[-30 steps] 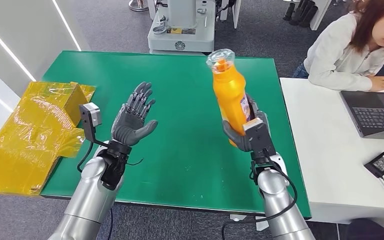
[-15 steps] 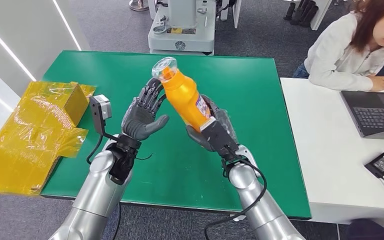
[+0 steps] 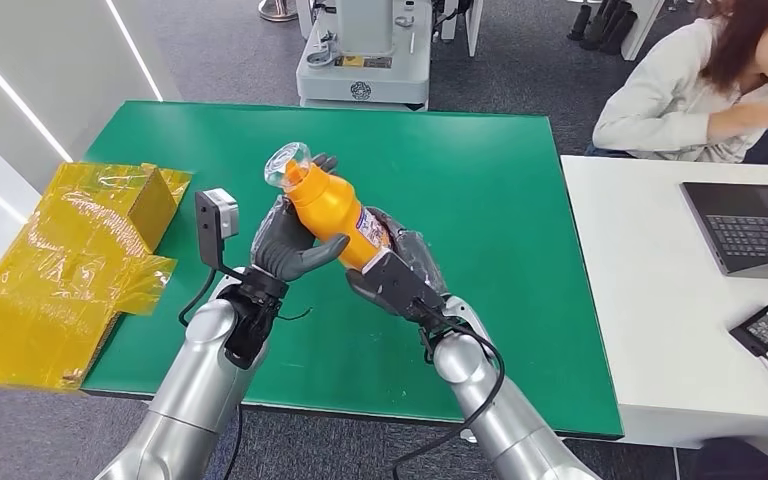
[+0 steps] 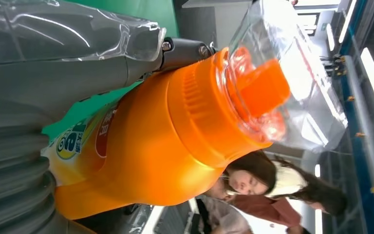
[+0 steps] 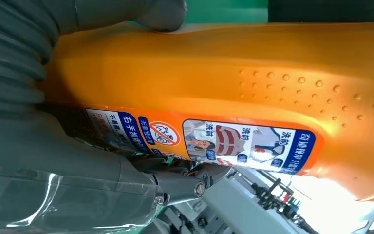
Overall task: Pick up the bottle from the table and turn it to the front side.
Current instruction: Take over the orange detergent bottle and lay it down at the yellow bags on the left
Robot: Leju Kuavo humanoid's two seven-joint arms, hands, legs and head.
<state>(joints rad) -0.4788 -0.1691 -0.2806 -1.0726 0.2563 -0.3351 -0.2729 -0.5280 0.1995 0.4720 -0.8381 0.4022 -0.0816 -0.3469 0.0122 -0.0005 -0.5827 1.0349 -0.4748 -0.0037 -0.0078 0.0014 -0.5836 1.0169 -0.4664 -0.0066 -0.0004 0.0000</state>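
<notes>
Bottle (image 3: 332,210): orange, with a clear cap cover, held in the air above the green desk (image 3: 480,180), between the two hands; it rests on nothing.
Long axis: tilted, cap toward 10 o'clock in the head view, base toward 4 o'clock and down into the right hand.
Right hand (image 3: 395,275): grasping the lower body of the bottle from beneath, fingers wrapped round it.
Left hand (image 3: 290,245): open, not gripping, against the upper body just below the shoulder; the left wrist view shows the bottle lying against the palm.
Label: a printed panel (image 5: 204,141) faces the right hand's side; a second label (image 4: 75,141) shows toward the left palm. Which of the two is the front, I cannot tell.
Governing relation: both hands touch the bottle, the left at the cap end, the right at the base end.
Judgement: any turn runs about that 10-to-4 axis, and the right hand must loosen for it.
Risk: slip at the smooth body during a regrip.
Surroundings: yellow wrapped box (image 3: 70,260) at 9 o'clock, a seated person (image 3: 690,100) at 2 o'clock.
</notes>
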